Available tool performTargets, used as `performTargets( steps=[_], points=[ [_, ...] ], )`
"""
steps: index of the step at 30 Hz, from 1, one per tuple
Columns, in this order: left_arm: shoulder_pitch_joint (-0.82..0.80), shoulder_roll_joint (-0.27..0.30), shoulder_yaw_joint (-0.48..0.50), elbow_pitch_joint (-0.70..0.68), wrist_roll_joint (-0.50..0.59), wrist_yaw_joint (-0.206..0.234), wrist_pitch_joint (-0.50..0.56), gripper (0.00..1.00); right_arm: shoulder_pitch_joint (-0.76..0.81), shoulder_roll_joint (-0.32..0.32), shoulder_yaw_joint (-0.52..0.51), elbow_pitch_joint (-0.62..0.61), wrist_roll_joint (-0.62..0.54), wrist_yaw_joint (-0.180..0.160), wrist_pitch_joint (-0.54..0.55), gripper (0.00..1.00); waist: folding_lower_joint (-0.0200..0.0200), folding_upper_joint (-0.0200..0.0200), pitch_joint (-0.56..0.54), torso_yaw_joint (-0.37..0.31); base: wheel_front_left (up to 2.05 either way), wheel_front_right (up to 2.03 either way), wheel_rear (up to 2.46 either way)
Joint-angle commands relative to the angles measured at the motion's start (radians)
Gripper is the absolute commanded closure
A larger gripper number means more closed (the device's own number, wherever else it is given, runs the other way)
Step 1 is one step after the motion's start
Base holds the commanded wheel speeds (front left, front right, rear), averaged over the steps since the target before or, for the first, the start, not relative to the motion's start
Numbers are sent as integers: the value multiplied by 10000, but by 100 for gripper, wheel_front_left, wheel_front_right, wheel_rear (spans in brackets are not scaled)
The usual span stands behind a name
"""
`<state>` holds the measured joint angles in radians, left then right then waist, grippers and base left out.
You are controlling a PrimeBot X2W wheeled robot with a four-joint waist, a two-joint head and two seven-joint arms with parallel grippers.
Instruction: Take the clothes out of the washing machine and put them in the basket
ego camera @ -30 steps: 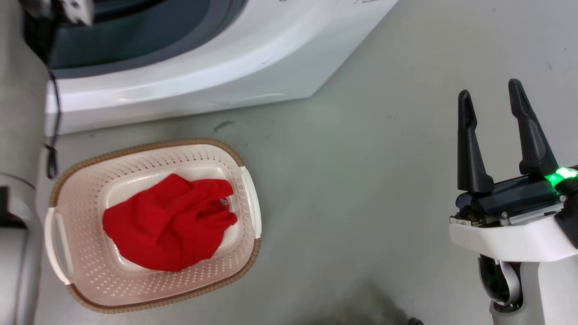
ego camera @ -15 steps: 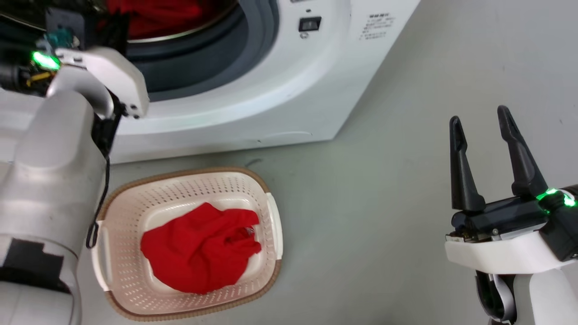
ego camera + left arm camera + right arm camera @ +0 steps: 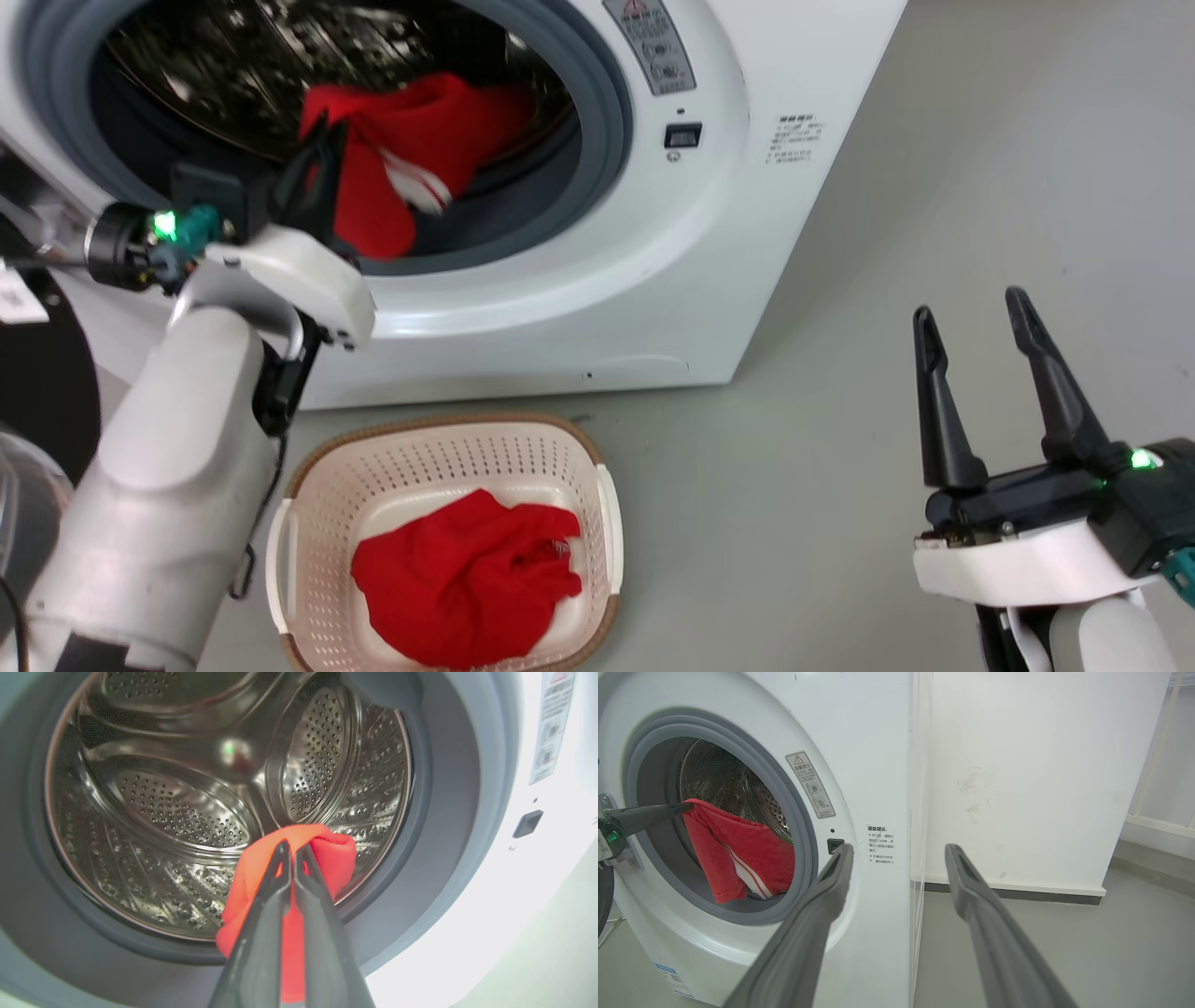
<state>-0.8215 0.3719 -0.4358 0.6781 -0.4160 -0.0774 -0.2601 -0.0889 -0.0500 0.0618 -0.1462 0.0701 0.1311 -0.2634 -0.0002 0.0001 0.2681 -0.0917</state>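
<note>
The white washing machine [image 3: 728,233] stands with its drum open. My left gripper [image 3: 322,131] is at the drum mouth, shut on a red garment with white stripes [image 3: 411,121]. The garment hangs from the fingertips over the grey gasket. In the left wrist view the left gripper [image 3: 292,848] pinches the red garment [image 3: 329,856] in front of the steel drum. The cream basket [image 3: 439,427] sits on the floor below the machine, with a plain red garment [image 3: 467,579] inside. My right gripper [image 3: 969,310] stands open and empty over the floor to the right.
The machine's black-rimmed door [image 3: 42,401] hangs open at the far left, beside my left forearm. Grey floor [image 3: 840,233] stretches right of the machine. In the right wrist view a white wall [image 3: 1017,765] stands behind the machine [image 3: 873,765].
The head camera has tilted up, bringing the drum into the picture. My left gripper now holds the striped garment raised at the drum mouth. The right gripper stays open.
</note>
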Motion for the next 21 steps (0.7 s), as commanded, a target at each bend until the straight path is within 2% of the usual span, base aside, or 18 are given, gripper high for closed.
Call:
performTargets(
  steps=[1,7,13,21],
  points=[
    [243,59,29,-348,89,117,-73,100,177,-4,-5,28,-58,-7,-20,0,2,-1,-334,119,0,0,0],
    [1456,338,12,-2270,205,564,-11,100,572,-4,41,92,-21,-7,-20,0,2,-1,-910,230,0,0,0],
    [2294,807,-46,-4431,409,1164,555,100,905,-4,32,147,-6,-7,-20,0,2,-1,-1347,350,0,0,0],
    [3171,1383,18,-7177,510,1757,1421,100,1302,-4,26,256,50,-7,-20,0,2,-1,-1861,457,0,0,0]
  ],
)
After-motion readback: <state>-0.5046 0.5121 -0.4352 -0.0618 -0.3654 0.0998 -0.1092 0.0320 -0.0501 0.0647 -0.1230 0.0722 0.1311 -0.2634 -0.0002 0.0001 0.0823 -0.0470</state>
